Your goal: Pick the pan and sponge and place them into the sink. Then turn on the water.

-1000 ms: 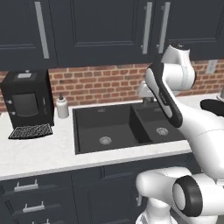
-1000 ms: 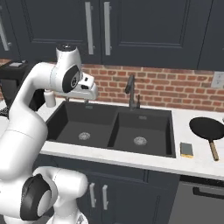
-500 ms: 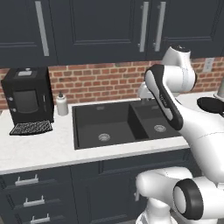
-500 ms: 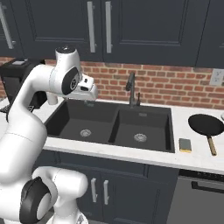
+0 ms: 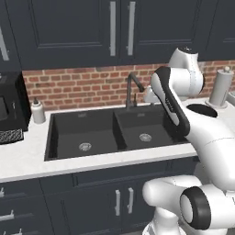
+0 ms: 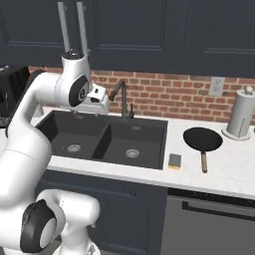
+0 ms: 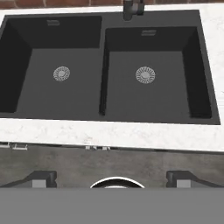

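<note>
In front of the sink (image 6: pixel 107 142) I hung with my jaws wide apart and empty; right of it on the surface, sponge (image 6: pixel 175 161) and pan (image 6: pixel 202 139) awaited pickup.

A red brick backsplash (image 6: pixel 169 97) runs behind the white speckled countertop (image 6: pixel 229 164). Dark navy cabinets (image 5: pixel 69 32) with long metal handles hang above; matching cupboards (image 5: pixel 92 202) stand below.

White countertop (image 6: pixel 149 169) is carrying a black pan (image 6: pixel 202 140) and yellow sponge (image 6: pixel 175 161) (just beside the sink (image 6: pixel 149 149)), plus a paper-towel roll (image 6: pixel 240 113).
</note>
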